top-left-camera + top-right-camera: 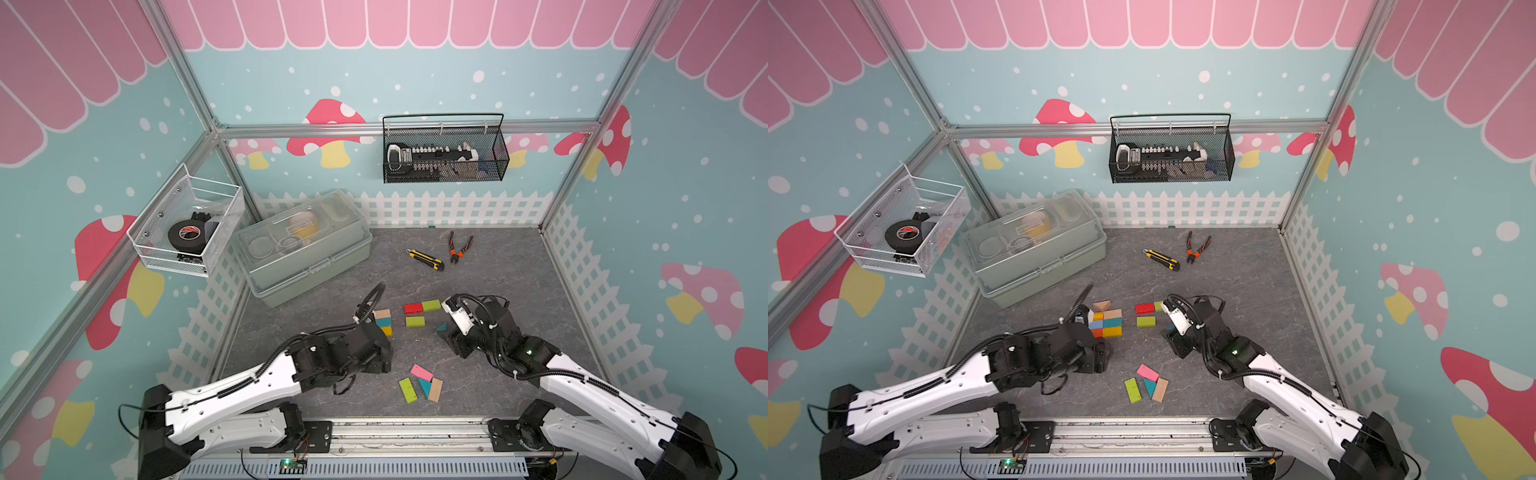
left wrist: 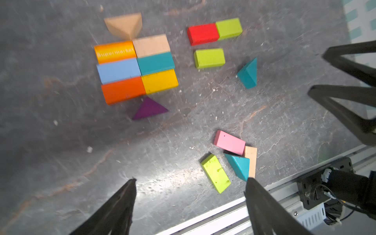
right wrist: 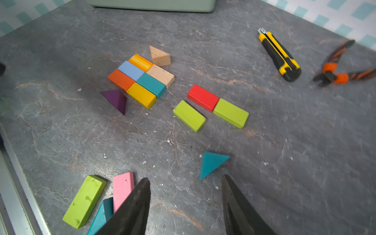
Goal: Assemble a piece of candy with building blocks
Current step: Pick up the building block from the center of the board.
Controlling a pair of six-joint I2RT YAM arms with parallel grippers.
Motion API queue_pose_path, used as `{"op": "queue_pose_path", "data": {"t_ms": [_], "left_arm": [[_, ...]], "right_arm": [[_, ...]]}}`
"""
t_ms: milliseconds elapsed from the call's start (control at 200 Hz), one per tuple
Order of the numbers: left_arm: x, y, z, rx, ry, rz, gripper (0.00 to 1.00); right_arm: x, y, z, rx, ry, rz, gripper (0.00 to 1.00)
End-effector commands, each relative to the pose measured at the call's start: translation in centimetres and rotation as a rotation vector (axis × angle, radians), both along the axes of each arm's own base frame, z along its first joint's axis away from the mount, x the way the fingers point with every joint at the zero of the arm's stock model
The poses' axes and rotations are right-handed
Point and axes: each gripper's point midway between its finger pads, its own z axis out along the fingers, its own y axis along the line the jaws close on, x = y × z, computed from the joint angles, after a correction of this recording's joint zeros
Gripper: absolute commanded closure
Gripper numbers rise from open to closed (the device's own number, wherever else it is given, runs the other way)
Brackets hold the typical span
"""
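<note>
Nearest the rail: loose pile of four blocks – lime green block (image 1: 408, 390), pink block (image 1: 421, 372), teal wedge (image 1: 424, 387), tan block (image 1: 435, 389). Pink lies flat beside the teal wedge and tan block; the lime one sits just beside them

Left gripper (image 2: 190, 184) hangs above bare desk (image 2: 61, 142) near that pile, fingers (image 2: 252, 189) spread wide, nothing between them. Right gripper (image 3: 186, 182) also has its fingers (image 3: 142, 191) apart and empty; a second teal wedge (image 3: 211, 163) lies flat on the desk just past its tips, not touched

Mid desk: six blocks packed tight in a two-by-three slab – orange (image 2: 123, 90), yellow (image 2: 159, 81), light blue (image 2: 119, 70), teal (image 2: 155, 63), striped yellow-orange block (image 2: 115, 51), tan (image 2: 151, 45). The striped one carries pale lettering, reading "Supermarket". Tan wedge (image 2: 124, 25) points into the far edge of the slab, tip touching; purple wedge (image 2: 149, 108) sits at the near edge, just beside the orange and yellow blocks

Beside the slab: red block (image 3: 203, 97) end to end with a lime block (image 3: 231, 113), touching; another lime block (image 3: 189, 115) close by, apart

Far side: yellow-black knife (image 1: 426, 259) and orange-handled pliers (image 1: 459, 247) on the desk, grey plastic case (image 1: 303, 249) in the back corner. On the walls: white wire basket (image 1: 183, 228) holding black tape, black mesh basket (image 1: 444, 151); no label legible
</note>
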Motion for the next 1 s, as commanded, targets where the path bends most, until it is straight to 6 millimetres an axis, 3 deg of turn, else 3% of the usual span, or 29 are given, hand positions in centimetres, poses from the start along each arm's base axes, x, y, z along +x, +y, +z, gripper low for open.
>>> {"op": "queue_pose_path", "data": {"t_ms": [0,130,345,705,996], "left_arm": [[-0.5,-3.5,-0.4,-0.035,0.025,0.105,0.16],[-0.7,-4.0,-2.0,0.082,0.059,0.144,0.16],[-1.5,-5.8,-4.7,0.050,0.115,0.204,0.16],[-2.9,-6.8,-9.0,0.151,0.190,0.233,0.19],[-3.3,-7.5,-11.1,0.170,0.224,0.245,0.25]], "right_arm": [[0.9,-2.7,-0.2,0.031,-0.019,-0.195,0.43],[0.7,-3.9,-1.0,0.027,-0.037,-0.246,0.42],[0.5,-5.7,-2.4,-0.011,-0.057,-0.306,0.42],[0.2,-6.1,-3.0,0.000,-0.060,-0.319,0.42],[0.1,-5.7,-3.3,0.008,-0.046,-0.303,0.42]]}}
